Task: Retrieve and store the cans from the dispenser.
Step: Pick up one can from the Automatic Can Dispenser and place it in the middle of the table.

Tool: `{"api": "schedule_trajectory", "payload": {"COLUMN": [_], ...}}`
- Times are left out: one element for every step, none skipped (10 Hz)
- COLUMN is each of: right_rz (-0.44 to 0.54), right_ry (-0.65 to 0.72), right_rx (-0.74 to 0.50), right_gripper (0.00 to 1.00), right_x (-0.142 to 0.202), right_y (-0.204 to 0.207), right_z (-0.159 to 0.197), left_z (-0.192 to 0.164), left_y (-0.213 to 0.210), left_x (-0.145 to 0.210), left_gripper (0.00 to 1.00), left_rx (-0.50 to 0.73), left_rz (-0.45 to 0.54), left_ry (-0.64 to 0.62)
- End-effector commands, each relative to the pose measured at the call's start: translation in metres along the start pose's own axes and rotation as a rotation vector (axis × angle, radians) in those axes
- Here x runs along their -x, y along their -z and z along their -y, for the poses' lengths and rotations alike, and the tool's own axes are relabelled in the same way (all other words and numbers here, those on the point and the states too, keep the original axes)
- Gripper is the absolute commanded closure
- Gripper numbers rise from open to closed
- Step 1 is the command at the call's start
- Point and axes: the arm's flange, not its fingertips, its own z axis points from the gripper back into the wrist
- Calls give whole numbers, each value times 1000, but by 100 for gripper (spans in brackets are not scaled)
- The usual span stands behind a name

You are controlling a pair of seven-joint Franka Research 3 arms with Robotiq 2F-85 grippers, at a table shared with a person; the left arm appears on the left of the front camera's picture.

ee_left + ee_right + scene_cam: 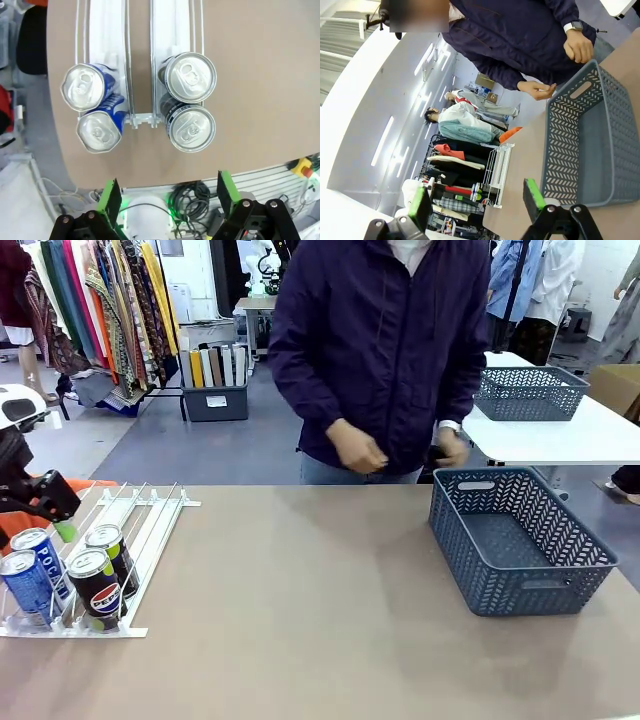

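Left gripper looks down on the front end of the rack, jaws wide open, nothing held. Rack sits at the left edge of the bench: two blue cans in one lane, two black cans in the next, each pair touching. Right gripper is up off the bench near the grey basket, jaws spread wide and empty; person's hands are beyond the far edge.

White lettering beginning "POCA" runs down the rear blue aluminium drink can in the front view. The front black aluminium can carries a round red-white-blue logo and the word "PEPSI".
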Motion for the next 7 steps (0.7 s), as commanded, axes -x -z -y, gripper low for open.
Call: {"api": "schedule_trajectory", "payload": {"right_rz": [21,21,21,21,21,21,21], "right_ry": [20,20,20,20,20,20,20], "right_rx": [-20,-20,-20,-20,-20,-20,-20], "right_gripper": [0,0,0,0,0,0,0], "right_x": [-3,-3,-3,-3,-3,-3,-3], "right_y": [2,2,2,2,2,2,2], "right_z": [-6,-6,-6,-6,-6,-6,-6], "left_z": [7,11,17,22,25,28,31], "left_y": [17,26,36,43,50,56,63], "left_x": [-5,-11,-18,-26,-30,-35,-41], "left_gripper": [0,0,0,0,0,0,0], "left_rx": [42,34,31,22,27,36,35], "left_rz": [-17,-48,-82,-93,-110,-113,-128], "left_ry": [-53,-54,-47,-62,-56,-46,-48]}}
